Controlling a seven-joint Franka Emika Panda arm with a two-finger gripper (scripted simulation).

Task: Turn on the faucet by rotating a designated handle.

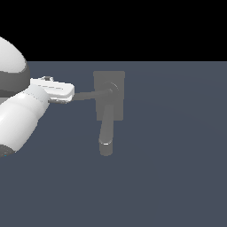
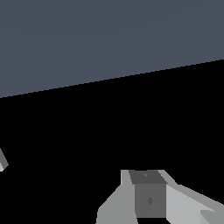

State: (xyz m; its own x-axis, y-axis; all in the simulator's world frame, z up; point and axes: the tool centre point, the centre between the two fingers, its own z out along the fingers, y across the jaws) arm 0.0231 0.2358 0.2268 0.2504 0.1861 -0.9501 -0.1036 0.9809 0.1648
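The matte grey faucet [image 1: 109, 79] lies on the floor, its thick spout [image 1: 106, 128] running toward the near side. The handle [image 1: 91, 94], a thin grey lever, sticks out from the round hub [image 1: 112, 88] toward the exterior view's left. My gripper [image 1: 70, 96] is at the lever's free end, with the white hand just behind it. Whether it touches the lever is unclear. In the wrist view one finger [image 2: 148, 197] shows, and a sliver of the other finger [image 2: 2, 162] sits far from it, so the gripper is open. Neither faucet nor handle appears in the wrist view.
My white arm [image 1: 17, 117] fills the exterior view's left side. A flat blue-grey floor [image 1: 177, 155] spreads around the faucet, with black background beyond its far edge.
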